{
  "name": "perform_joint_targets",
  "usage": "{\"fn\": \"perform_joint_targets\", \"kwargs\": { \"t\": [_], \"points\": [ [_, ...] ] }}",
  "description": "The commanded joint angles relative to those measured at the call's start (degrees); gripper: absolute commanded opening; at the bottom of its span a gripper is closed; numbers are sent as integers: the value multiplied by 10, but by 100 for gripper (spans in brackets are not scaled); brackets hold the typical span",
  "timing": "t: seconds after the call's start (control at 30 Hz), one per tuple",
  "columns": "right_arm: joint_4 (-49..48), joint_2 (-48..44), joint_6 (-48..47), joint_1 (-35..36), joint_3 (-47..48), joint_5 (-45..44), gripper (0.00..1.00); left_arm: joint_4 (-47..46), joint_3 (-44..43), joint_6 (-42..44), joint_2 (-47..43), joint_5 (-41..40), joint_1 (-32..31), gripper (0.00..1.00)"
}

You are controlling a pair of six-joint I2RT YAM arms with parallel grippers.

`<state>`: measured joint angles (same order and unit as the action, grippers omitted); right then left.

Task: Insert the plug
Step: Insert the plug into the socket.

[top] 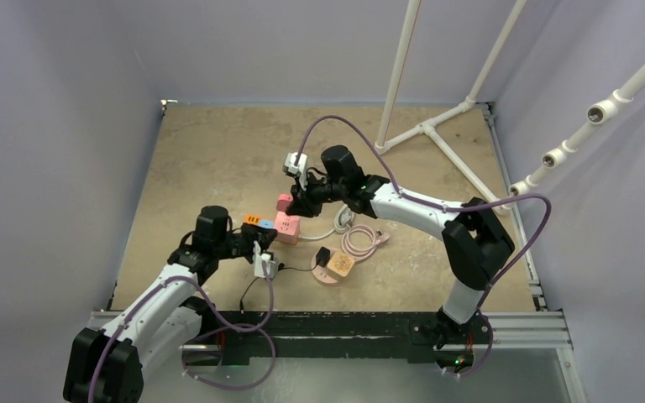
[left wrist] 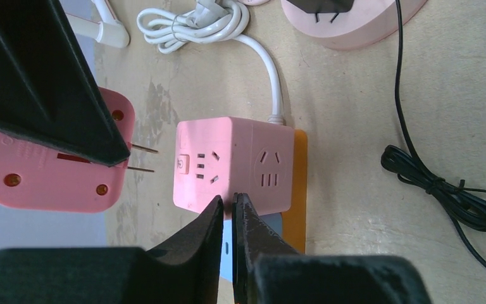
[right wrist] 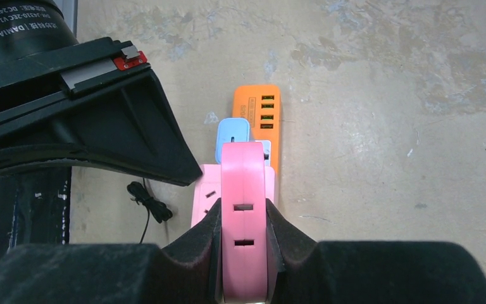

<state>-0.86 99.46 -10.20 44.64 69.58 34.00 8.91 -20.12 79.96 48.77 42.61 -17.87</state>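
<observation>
Your left fingers (left wrist: 202, 234) are all but closed, with only a sliver of gap and nothing I can make out between them. Their tips appear to touch the near edge of the pink cube socket (left wrist: 228, 161), which sits on an orange USB strip. Your right fingers (right wrist: 196, 250) are clamped on the flat sides of the pink plug (right wrist: 243, 215), held just beside the cube. Its two prongs (left wrist: 140, 159) point at the cube and stop a small gap short of it. Beyond the cube lie a blue block (right wrist: 233, 134) and the rest of the orange USB strip (right wrist: 256, 117).

The step in hand looks like the final approach, with the plug gripped and the socket braced. Next, you would need to line the prongs up with a matching pair of slots. Then push straight in while the left fingers stop the cube from sliding.
</observation>
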Motion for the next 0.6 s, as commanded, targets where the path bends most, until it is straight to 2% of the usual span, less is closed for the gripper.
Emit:
{"fn": "perform_joint_targets", "kwargs": {
  "t": [0.0, 0.57],
  "points": [
    [-5, 11, -13, 7, 32, 1, 0, -3, 10, 25, 5, 3, -5, 7],
    [4, 21, -14, 20, 31, -8, 0, 35, 7, 51, 2, -5, -6, 0]
  ]
}}
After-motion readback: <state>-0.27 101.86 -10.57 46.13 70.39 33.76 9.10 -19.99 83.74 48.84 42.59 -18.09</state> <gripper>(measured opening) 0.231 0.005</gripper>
